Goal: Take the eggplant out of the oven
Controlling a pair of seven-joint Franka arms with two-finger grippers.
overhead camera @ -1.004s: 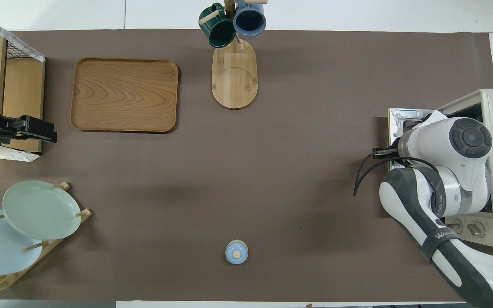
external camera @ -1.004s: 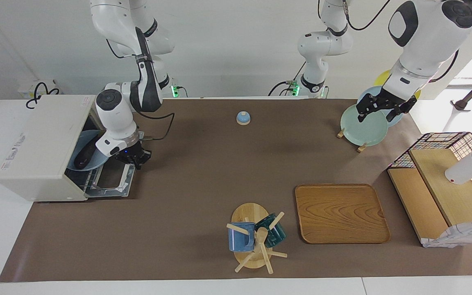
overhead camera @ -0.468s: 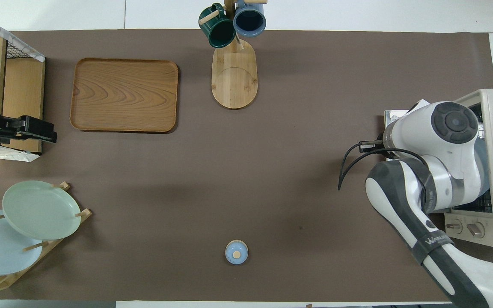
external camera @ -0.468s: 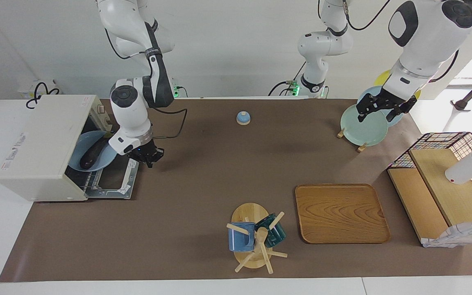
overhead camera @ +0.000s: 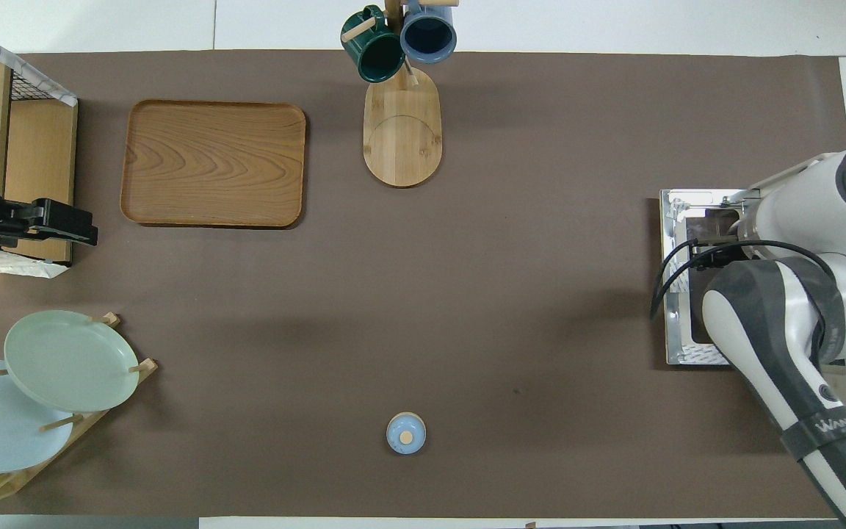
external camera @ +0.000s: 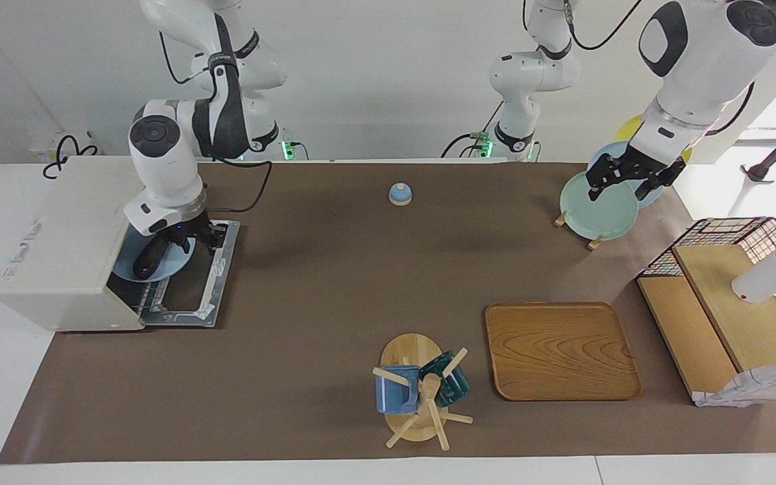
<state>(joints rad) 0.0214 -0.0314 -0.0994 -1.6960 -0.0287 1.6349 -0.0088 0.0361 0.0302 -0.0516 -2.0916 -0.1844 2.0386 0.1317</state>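
Observation:
The off-white oven (external camera: pixel 58 236) stands at the right arm's end of the table with its door (external camera: pixel 189 289) dropped flat open. The dark eggplant (external camera: pixel 147 261) lies on a light blue plate (external camera: pixel 178 261) in the oven's mouth. My right gripper (external camera: pixel 182 240) hangs close over that plate, beside the eggplant's upper end; I cannot tell whether it touches. In the overhead view the right arm covers the eggplant and most of the oven; only the door (overhead camera: pixel 680 213) shows. My left gripper (external camera: pixel 620 182) waits open beside the wooden shelf.
A small blue bell (external camera: pixel 399 194) sits near the robots at mid-table. A wooden tray (external camera: pixel 561 350) and a mug tree (external camera: pixel 418 391) with two mugs lie farther out. A wooden shelf with a wire basket (external camera: pixel 725 310) stands at the left arm's end.
My right gripper has risen and begun to open, and now hangs over the plate in the oven's mouth. The left arm has not moved.

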